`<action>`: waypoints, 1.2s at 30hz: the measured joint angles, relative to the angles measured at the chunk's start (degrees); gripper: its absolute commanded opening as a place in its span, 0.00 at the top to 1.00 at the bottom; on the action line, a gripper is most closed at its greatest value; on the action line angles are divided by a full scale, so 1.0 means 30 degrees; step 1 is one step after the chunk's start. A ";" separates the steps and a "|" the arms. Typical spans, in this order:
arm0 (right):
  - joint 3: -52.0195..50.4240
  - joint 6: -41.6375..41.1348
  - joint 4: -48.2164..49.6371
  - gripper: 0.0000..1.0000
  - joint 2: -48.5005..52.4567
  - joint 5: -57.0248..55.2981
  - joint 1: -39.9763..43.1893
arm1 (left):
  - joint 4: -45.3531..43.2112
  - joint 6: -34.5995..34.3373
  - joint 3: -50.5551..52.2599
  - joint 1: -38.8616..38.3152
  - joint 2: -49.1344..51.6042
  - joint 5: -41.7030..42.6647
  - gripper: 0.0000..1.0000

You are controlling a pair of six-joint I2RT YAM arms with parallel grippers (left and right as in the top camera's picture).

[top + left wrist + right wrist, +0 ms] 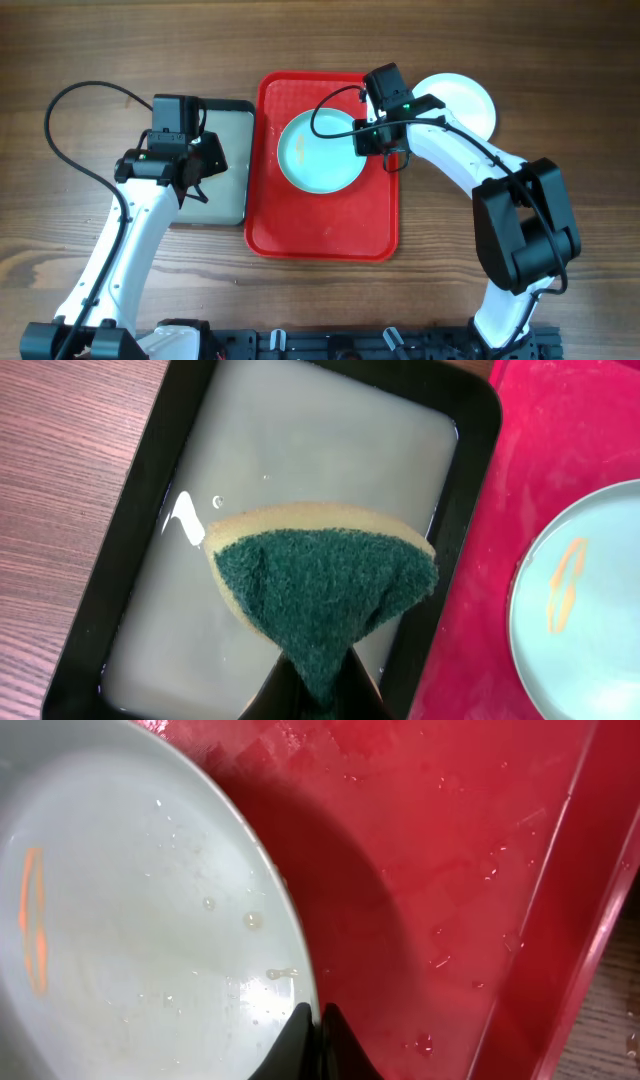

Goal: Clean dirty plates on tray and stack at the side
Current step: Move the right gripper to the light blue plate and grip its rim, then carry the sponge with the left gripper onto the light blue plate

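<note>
A pale mint-aqua plate [320, 150] lies on the red tray [322, 225]. An orange-yellow smear marks it in the left wrist view [568, 585] and the right wrist view [33, 920]. My right gripper [372, 140] is shut on the plate's right rim [312, 1015]. A white plate [462, 100] sits on the table right of the tray. My left gripper [193, 172] is shut on a yellow sponge with a green scrub face [325, 585], held above the black-rimmed grey tray [140, 490]. No third plate shows apart from these two.
The black-rimmed tray [228, 170] holds cloudy water and sits just left of the red tray. Water drops dot the red tray floor [450, 870]. Black cables loop over both arms.
</note>
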State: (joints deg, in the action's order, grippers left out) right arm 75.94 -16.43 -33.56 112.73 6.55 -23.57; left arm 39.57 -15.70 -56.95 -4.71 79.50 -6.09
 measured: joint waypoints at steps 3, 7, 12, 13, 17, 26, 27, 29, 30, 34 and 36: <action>0.0000 0.0969 -0.0007 0.70 0.0000 0.0000 0.0000 | -0.0328 0.0007 0.0000 0.0000 0.0000 0.0000 0.96; 0.0000 0.2011 0.0095 0.62 0.0000 0.0000 0.0000 | -0.0976 0.1129 0.0000 0.0000 0.0000 0.0007 0.96; 0.0131 0.2761 0.0335 0.52 0.0000 0.0044 0.0007 | -0.1202 0.1654 0.0000 0.0007 0.0000 0.0007 0.96; 0.0503 0.2994 0.0138 0.49 0.0000 0.0299 0.0073 | -0.1217 0.1727 0.0000 0.0153 0.0000 0.0051 0.96; 0.2426 0.3220 -0.0729 0.45 -0.0007 0.1450 0.1377 | -0.0831 0.1887 -0.0408 0.2062 0.0750 0.1530 0.96; 0.1931 0.2718 -0.2069 0.46 -0.0007 0.2608 0.1916 | -0.3920 0.2601 -0.0444 0.0423 0.3038 0.8349 0.96; 0.1596 0.2703 -0.2091 0.49 -0.0007 0.2688 0.1741 | -0.4240 0.2470 -0.0444 -0.0153 0.3191 0.8466 0.96; 0.1064 0.2696 -0.2047 0.63 -0.0007 0.2754 0.1523 | -0.4779 0.2310 -0.0452 -0.1180 0.3519 0.8590 0.96; 0.0699 0.2550 -0.1982 0.69 -0.0007 0.2820 0.1413 | -0.5078 0.2237 -0.0452 -0.1785 0.3738 0.8590 0.96; -0.0248 0.2426 -0.1632 0.71 -0.0007 0.2827 0.1151 | -0.6084 0.1253 -0.0481 -0.3191 0.4546 0.8014 0.96; -0.0270 0.2353 -0.1399 0.70 -0.0007 0.2827 0.1151 | -0.6725 0.0976 -0.0488 -0.3570 0.5078 0.7810 0.96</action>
State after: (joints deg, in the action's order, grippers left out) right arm 75.13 -9.37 -37.76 112.71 15.03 -20.12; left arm 19.40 -12.78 -58.41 -15.42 94.74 17.34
